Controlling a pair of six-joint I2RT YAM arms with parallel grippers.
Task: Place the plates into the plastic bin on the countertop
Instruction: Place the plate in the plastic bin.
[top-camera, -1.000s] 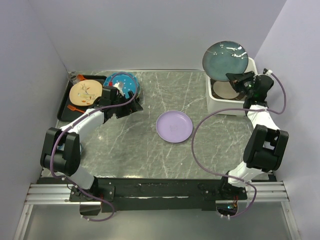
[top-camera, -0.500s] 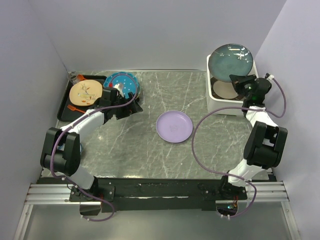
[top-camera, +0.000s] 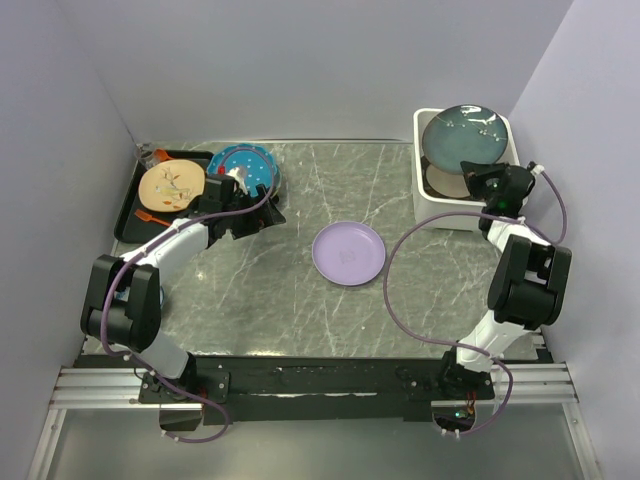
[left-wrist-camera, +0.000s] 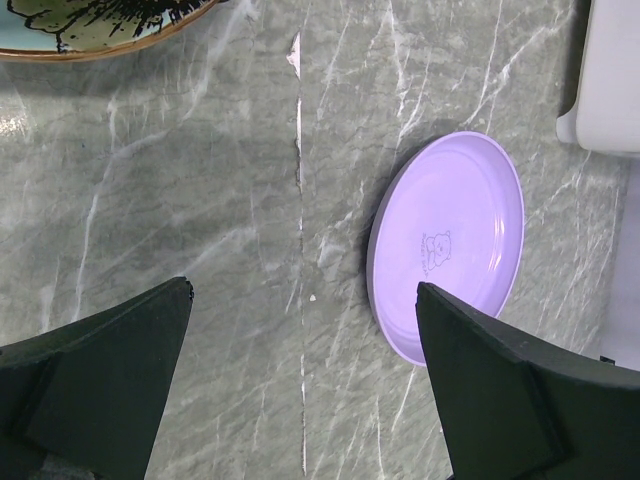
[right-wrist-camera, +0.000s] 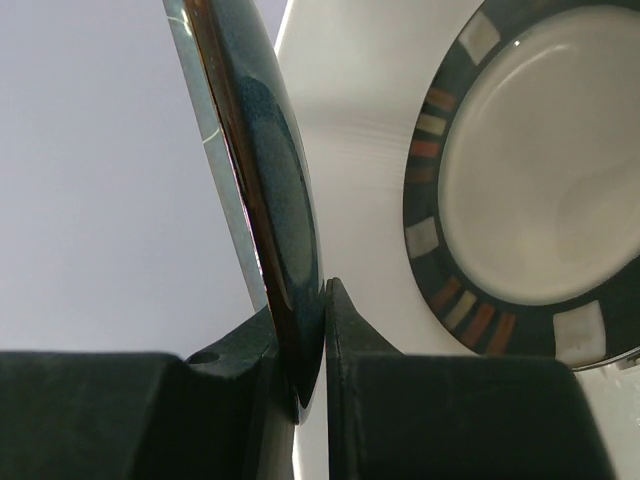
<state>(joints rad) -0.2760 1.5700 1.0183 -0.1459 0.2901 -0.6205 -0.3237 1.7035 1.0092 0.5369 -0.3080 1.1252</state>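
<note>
1. The right gripper (top-camera: 472, 168) has carried the dark blue-grey plate (top-camera: 462, 133) to the right and down over the last second. A second ago the plate stood high and off the white plastic bin's (top-camera: 430, 208) far left corner. It now hangs directly over the bin's opening, face tilted up toward the overhead camera.
2. I judge this to be the lowering stage of this plate's placement, close to done but not finished. The plate is still clear of the bin's contents and has not been let go.
3. The right gripper is clenched on the plate's near rim. The wrist view shows the rim pinched edge-on between the two fingers (right-wrist-camera: 350, 330), with the plate rising steeply from them.
4. Just beside and below the held plate, a cream plate with a dark striped rim (right-wrist-camera: 530, 180) already lies flat in the bin. The dark plate should come to rest on top of it.
5. The left arm has not moved in that second. The left gripper (left-wrist-camera: 300, 350) hovers released, jaws spread wide and holding nothing, over the grey veined countertop (top-camera: 300, 300).
6. The lavender plate (top-camera: 348, 252) lies flat on the open countertop between the two arms, apart from the left gripper and unchanged.
7. The teal-and-orange plate (top-camera: 243, 165) lies at the far left, just beyond the left gripper and beside a black tray (top-camera: 128, 215). Both of these plates remain outside the bin.
</note>
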